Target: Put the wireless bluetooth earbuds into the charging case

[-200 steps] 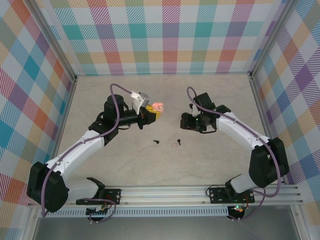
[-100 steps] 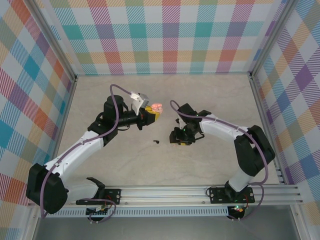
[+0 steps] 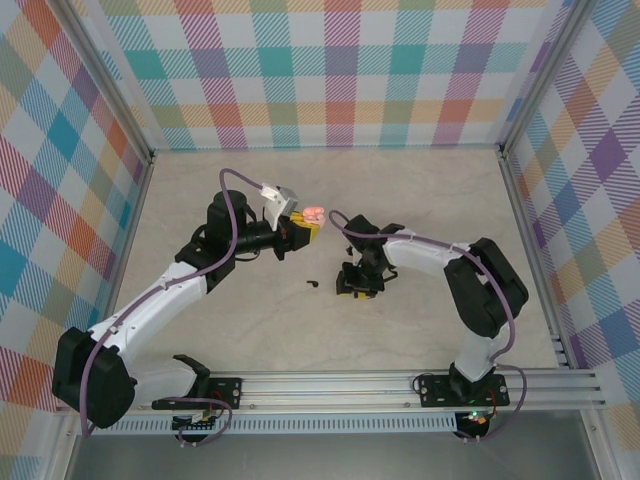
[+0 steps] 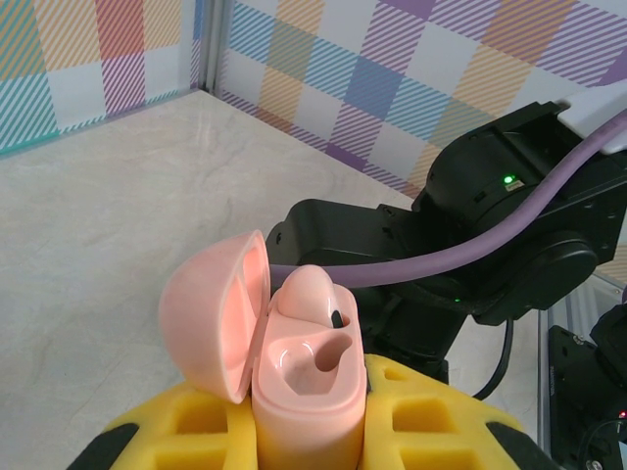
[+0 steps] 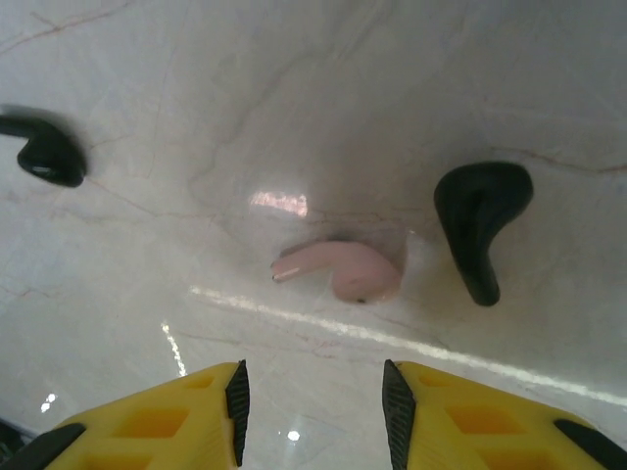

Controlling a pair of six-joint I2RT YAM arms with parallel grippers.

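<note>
table: pale marbled top, lying under both grippers.
left arm: reaches forward and inward, and its gripper is well apart from the right gripper.
right arm: folds back toward the middle, with the wrist tipped down at the table.
left gripper: clenched on the charging case, with a yellow pad pressing each side; it is held off the table.
right gripper: released, with the jaws apart and bare table between them; it hangs low over the surface.
charging case: pink and upright between the left gripper's pads. Its lid is swung open to the left of the wrist view. A pale pink rounded piece sits in the far socket, and the near socket is hollow.
pink earbud: lies flat on the table just ahead of the right gripper's gap, roughly centred on it. Neither finger touches it.
first black earbud: on the table just beside the pink earbud, ahead of the right gripper and toward the right of its wrist view.
second black earbud: on the table farther ahead of the right gripper, at the left edge of its wrist view, well apart from the other two.
</note>
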